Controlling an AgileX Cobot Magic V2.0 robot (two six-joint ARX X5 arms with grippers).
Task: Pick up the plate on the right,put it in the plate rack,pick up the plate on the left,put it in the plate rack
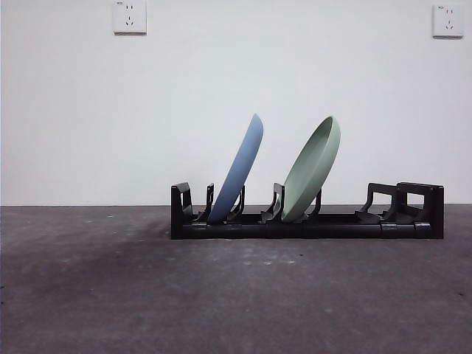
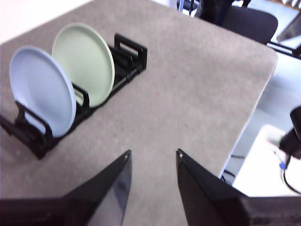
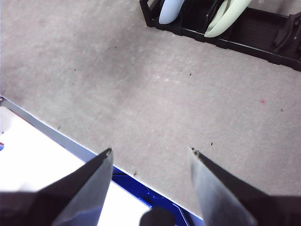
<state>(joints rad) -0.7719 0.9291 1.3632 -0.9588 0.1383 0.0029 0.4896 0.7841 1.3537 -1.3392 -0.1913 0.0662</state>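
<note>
The black plate rack [image 1: 310, 225] stands across the middle of the table. A blue plate [image 1: 240, 169] leans in a slot near the rack's left end, and a light green plate [image 1: 313, 168] leans in a slot near its middle. Both plates also show in the left wrist view, the blue plate [image 2: 43, 90] and the green plate [image 2: 84, 63] in the rack [image 2: 123, 61]. My left gripper [image 2: 153, 157] is open above bare table, well away from the rack. My right gripper [image 3: 150, 151] is open over the table's near edge. Neither arm appears in the front view.
The grey table top [image 1: 221, 295] stretches in front of the rack. Its edge [image 3: 61, 136] runs under the right gripper, with a white and blue surface below. A dark chair [image 2: 244, 21] stands past the table's right end. Two wall sockets [image 1: 130, 16] hang behind.
</note>
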